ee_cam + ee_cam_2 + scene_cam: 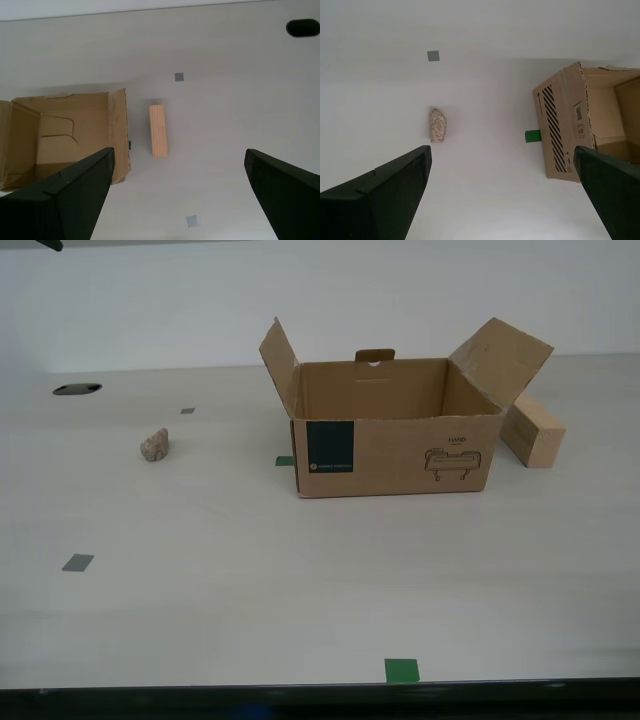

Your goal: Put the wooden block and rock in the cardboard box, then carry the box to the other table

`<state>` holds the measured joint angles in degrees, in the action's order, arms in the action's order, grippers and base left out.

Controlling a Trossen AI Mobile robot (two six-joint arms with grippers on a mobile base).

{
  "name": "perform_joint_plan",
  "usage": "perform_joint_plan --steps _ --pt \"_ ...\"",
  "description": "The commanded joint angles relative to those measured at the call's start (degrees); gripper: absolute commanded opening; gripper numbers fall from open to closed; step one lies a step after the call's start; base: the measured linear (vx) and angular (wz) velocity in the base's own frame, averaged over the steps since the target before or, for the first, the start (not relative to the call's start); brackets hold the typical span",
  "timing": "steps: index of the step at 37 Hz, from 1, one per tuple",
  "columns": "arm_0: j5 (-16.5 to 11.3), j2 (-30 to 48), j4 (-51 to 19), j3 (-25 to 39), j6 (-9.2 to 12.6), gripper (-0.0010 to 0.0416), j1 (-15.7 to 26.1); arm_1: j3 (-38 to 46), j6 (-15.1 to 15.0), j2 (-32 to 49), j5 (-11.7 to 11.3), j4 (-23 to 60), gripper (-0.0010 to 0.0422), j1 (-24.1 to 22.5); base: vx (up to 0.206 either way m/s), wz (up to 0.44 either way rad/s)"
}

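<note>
A smooth beige-white table (300, 590) fills the exterior view, with a plain pale wall behind it. A dark oval hole (77, 389) sits toward the far edge on the exterior view's left, and small tape squares dot the surface: a grey one (77, 562), a green one (401, 670) at the near edge, and another green one (532, 135) just beside the box's corner.

The brown corrugated cardboard box with a dark navy label and a line drawing on its front (395, 440) stands upright on the table, its flaps raised and spread; what shows of its inside looks bare.

My second gripper (502, 187) hangs above the table with its two dark fingers (385, 195) spread wide, holding nothing and touching nothing. The small rough pinkish-beige rock (438, 125) lies on the table just beyond one fingertip, clear of it. The box's striped end wall (555, 130) stands beside the other finger's tip, which overlaps its corner in this view, though I cannot tell whether they touch.

My first gripper (180, 185) also hangs over the surface, its dark fingers (70, 200) wide apart and empty. The pale tan rectangular wooden block (158, 130) lies flat on the table ahead of the gap between the fingers, nearer the finger by the box, close beside the box's outer flap and apart from both fingertips
</note>
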<state>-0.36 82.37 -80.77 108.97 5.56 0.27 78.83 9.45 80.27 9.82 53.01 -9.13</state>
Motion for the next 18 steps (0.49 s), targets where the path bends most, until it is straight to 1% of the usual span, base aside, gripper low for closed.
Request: perform_joint_plan --steps 1,5,9,18 --pt "0.26 1.81 0.48 0.13 -0.02 0.0351 0.02 0.02 -0.48 0.00 0.31 0.50 0.0389 0.04 0.000 0.000" --pt "0.26 3.87 2.29 -0.35 -0.02 0.0351 0.02 0.02 -0.50 -0.02 0.31 0.50 0.0389 0.02 0.000 0.000" --pt "0.26 6.14 2.34 -0.46 -0.07 0.0355 -0.02 0.02 -0.52 0.00 0.28 0.48 0.0389 0.02 0.000 0.000" --pt "0.26 10.95 2.45 -1.05 -0.26 0.0355 -1.90 0.02 -1.01 0.00 0.28 0.50 0.0389 0.04 0.000 0.000"
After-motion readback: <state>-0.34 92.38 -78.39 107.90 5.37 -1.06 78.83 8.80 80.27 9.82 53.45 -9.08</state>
